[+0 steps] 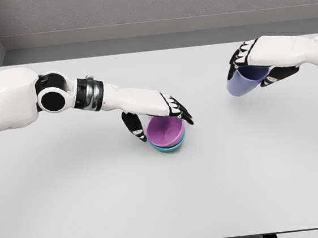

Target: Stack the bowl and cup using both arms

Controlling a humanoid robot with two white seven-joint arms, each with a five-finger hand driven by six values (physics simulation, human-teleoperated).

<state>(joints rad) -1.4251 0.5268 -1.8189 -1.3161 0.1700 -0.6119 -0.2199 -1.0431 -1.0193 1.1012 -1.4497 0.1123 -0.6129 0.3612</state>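
Left of the right hand (253, 66): purple bowl (165, 131) nested in a teal bowl (170, 147), low on the counter (168, 209).
Right hand: grasped a lavender cup (245, 81), held aloft.
Left hand (159, 116): open around the purple bowl's rim.

Left arm (9, 100) cut off at frame's left edge, shoulder not visible. Right arm (302, 50) cut at right edge past the wrist. Left hand (155, 111) covers back rim of purple bowl (165, 131); can't tell fingertip contact there. Teal bowl (170, 147) mostly hidden under the purple one, only a thin lower edge shows. Right hand (258, 57) hides the top of the blue cup (243, 84), its rim only partly visible. Table (168, 209) front edge just above frame bottom.
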